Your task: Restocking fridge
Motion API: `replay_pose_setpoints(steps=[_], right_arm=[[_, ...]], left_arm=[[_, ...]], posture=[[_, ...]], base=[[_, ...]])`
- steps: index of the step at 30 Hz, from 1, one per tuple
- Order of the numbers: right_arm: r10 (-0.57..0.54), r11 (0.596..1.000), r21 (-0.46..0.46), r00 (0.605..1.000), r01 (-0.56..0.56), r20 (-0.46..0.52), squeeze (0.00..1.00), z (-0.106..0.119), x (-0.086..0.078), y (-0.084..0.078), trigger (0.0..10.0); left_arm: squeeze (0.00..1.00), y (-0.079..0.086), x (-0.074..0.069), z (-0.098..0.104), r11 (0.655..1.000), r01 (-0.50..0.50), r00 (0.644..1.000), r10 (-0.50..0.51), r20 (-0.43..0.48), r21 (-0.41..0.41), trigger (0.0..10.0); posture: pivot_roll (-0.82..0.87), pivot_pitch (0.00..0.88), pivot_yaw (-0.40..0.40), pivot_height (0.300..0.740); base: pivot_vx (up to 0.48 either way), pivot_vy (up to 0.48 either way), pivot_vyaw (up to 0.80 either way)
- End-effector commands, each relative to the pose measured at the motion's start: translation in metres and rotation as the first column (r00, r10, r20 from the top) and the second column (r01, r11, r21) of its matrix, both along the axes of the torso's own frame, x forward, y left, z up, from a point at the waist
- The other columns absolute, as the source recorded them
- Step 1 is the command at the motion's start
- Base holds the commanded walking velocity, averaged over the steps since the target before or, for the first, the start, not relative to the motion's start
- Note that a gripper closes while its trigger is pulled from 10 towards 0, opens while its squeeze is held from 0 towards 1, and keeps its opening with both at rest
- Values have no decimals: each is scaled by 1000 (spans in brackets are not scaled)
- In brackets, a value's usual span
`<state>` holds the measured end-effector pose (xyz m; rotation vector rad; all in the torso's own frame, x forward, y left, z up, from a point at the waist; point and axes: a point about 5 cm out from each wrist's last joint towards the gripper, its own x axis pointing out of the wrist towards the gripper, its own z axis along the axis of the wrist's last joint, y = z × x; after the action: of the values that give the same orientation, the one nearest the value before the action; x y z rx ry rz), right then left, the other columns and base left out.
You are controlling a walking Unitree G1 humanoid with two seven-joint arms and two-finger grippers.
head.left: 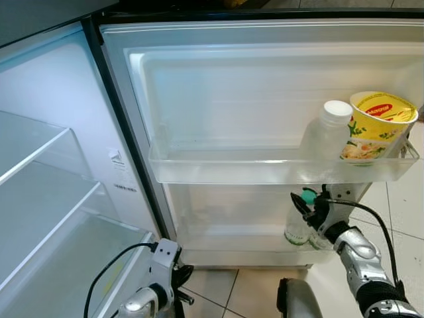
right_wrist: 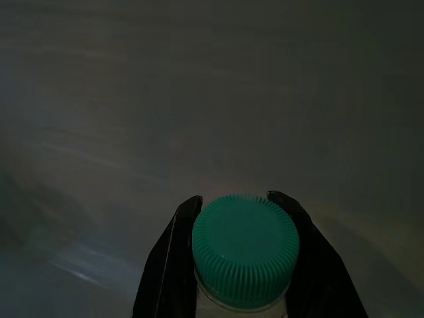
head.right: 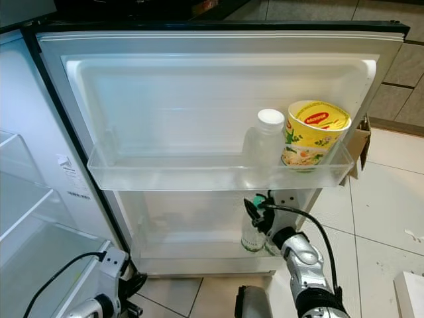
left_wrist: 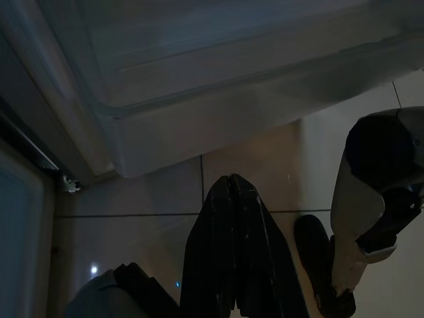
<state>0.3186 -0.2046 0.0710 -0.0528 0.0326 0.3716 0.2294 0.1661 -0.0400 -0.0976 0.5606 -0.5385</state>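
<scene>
A: Position of right gripper (right_wrist: 245, 212)?

B: Inside lower door shelf (head.right: 199, 255) of open fridge door (head.left: 265, 86), low on the side nearest the robot's right. Reached in from below on silver right arm (head.left: 361, 255).

A: State of the two black fingers (right_wrist: 169, 265)?

B: Closed on green-capped bottle (head.left: 299, 225). One finger pressed to each side of ribbed green cap (right_wrist: 245, 248), cap seated squarely between them. Contact visible in right wrist view.

A: Location and attitude of bottle?

B: Upright in lower door shelf, clear body below the cap, base near shelf floor. Contact between base and shelf floor not determinable.

A: Contents of upper door shelf (head.right: 199, 173)?

B: White-capped clear bottle (head.right: 265, 136) and yellow noodle cup (head.right: 311, 132), side by side at the end toward the robot's right, directly above gripper and held bottle. Cup tilted, leaning toward the shelf end. Touching or merely adjacent: not determinable.

A: Left gripper (left_wrist: 233, 192)?

B: Hanging low near tiled floor (left_wrist: 252, 165), beside open front edge of fridge cabinet (head.left: 59, 199). Fingers pressed together, nothing between them. Well apart from both door shelves.
</scene>
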Motion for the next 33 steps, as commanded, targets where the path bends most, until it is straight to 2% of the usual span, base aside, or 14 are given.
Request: replay_pose_setpoints(steps=[1,2,3,5,6,7,8,10,11,21,24,28,30,33], right_arm=[[19,1000,2,1000,-19,9,161,0,0,4,10000],[31,999,11,999,-31,8,714,-1,0,5,10000],[37,999,14,999,-37,10,969,0,0,5,10000],[40,999,16,999,-40,12,969,0,0,4,10000],[38,999,26,999,-38,23,875,2,0,3,10000],[38,999,26,999,-38,23,875,2,0,3,10000],[35,998,45,999,-36,37,475,5,1,2,10000],[34,998,50,999,-36,42,475,7,2,2,10000],[50,996,67,998,-53,44,0,8,2,2,10000],[311,935,161,949,-316,58,0,17,-6,15,10000],[456,861,224,888,-456,56,0,19,-17,19,10000],[540,807,259,841,-531,38,0,17,-28,21,10000],[634,737,307,774,-602,-4,0,9,-43,26,10000],[668,711,324,744,-624,-32,0,4,-50,29,10000]], left_arm=[[0,-3,-6,-4,1000,17,1000,-17,-20,-1,10000],[0,-3,-7,-5,1000,17,1000,-17,-22,-1,10000],[0,-3,-7,-5,1000,18,1000,-18,-23,-1,10000],[0,-4,-7,-5,1000,18,1000,-18,-23,-1,10000],[0,-4,-7,-5,1000,19,1000,-19,-24,-2,10000],[0,-4,-7,-5,1000,19,1000,-19,-24,-2,10000],[0,-4,-7,-5,1000,20,1000,-20,-24,-4,10000],[0,-5,-7,-5,1000,20,999,-21,-24,-4,10000],[0,-5,-7,-5,1000,20,999,-21,-25,-5,10000],[0,-5,-8,-6,1000,19,999,-19,-27,-8,10000],[0,-5,-8,-6,1000,20,999,-20,-29,-9,10000],[0,-5,-8,-6,1000,20,999,-20,-29,-10,10000],[0,-5,-8,-6,1000,19,999,-19,-30,-9,10000],[0,-5,-8,-6,1000,19,999,-19,-30,-8,10000]], posture=[[-53,25,-13,473],[-53,24,-14,473],[-53,24,-14,473],[-53,24,-14,473],[-53,24,-14,473],[-53,24,-14,473],[-54,24,-15,473],[-54,24,-15,473],[-55,23,-15,473],[-56,24,-17,473],[-59,23,-15,473],[-58,24,-16,473],[-59,24,-15,473],[-59,24,-15,473]], base=[[0,0,0],[0,0,0],[0,0,0],[0,0,0],[0,0,0],[0,0,0],[0,0,0],[0,0,0],[0,0,0],[0,0,0],[0,0,0],[0,0,0],[0,0,0],[0,0,0]])
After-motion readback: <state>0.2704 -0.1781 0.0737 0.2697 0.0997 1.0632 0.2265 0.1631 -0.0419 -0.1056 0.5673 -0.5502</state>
